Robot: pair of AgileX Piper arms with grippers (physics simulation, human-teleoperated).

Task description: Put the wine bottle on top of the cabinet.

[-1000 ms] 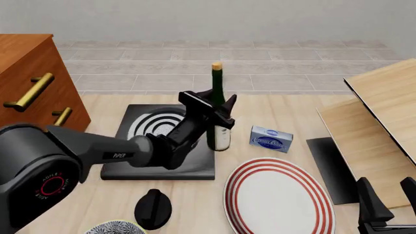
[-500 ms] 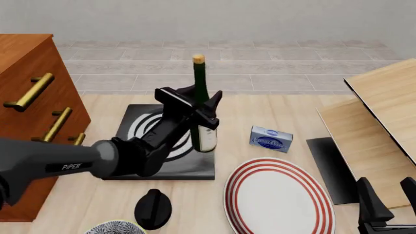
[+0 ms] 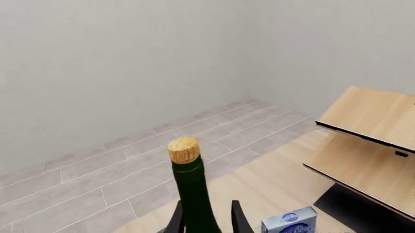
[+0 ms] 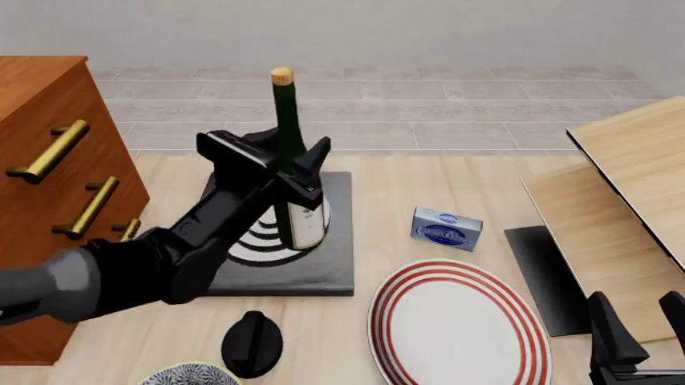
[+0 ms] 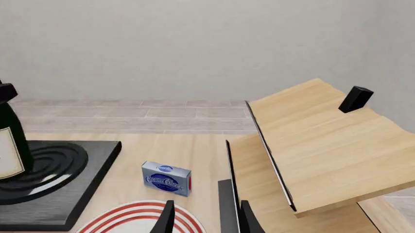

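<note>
Wine, in a tall slim dark green glass wine bottle (image 4: 289, 152) with tan cork and white label, stands upright, clamped at its upper body by the left gripper (image 4: 281, 164) above the black square induction hob (image 4: 310, 265). A large reddish-brown wooden cabinet (image 4: 48, 144) with brass handles stands at the table's left edge. At the near right corner, the right gripper (image 4: 637, 333) hangs with its jaws apart and empty.
</note>
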